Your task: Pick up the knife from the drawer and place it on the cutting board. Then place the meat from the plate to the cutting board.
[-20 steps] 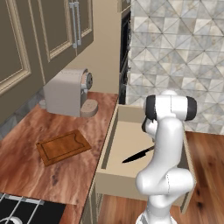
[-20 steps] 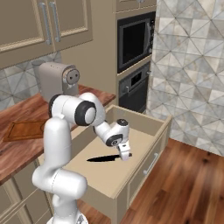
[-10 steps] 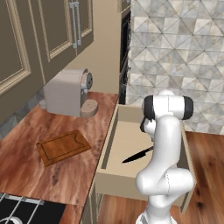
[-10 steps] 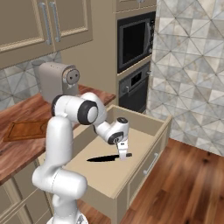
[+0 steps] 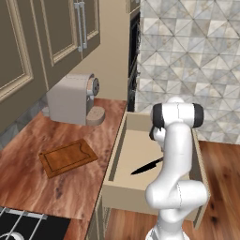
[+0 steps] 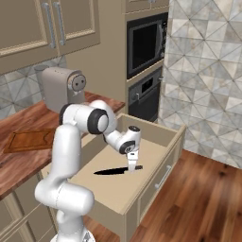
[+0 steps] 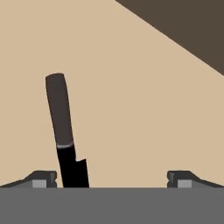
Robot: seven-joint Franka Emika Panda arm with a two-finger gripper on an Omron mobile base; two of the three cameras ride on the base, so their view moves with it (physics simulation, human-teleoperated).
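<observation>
Right base view: one white arm reaches down into the one open drawer, and its pincer hangs low over the drawer floor, directly above the handle end of the single knife. The knife lies flat on the pale floor, roughly midway between the drawer's side walls and closer to the front panel than to the back wall, its black blade pointing toward the tabletop side. The pincer's two fingers stand wide apart and hold nothing; in the hand view the two tips sit at opposite sides, with the knife's grey-brown handle and the start of its blade just inside the left tip. Whether a tip touches the knife cannot be told.

One silver bar handle is fixed to the drawer front.

Left base view: one reddish-brown cutting board lies on the wooden tabletop, near its middle, well apart from the drawer's edge, and carries nothing. One grey coffee machine stands at the tabletop's back edge. The knife shows beside the arm, blade tip toward the drawer's tabletop-side wall.
</observation>
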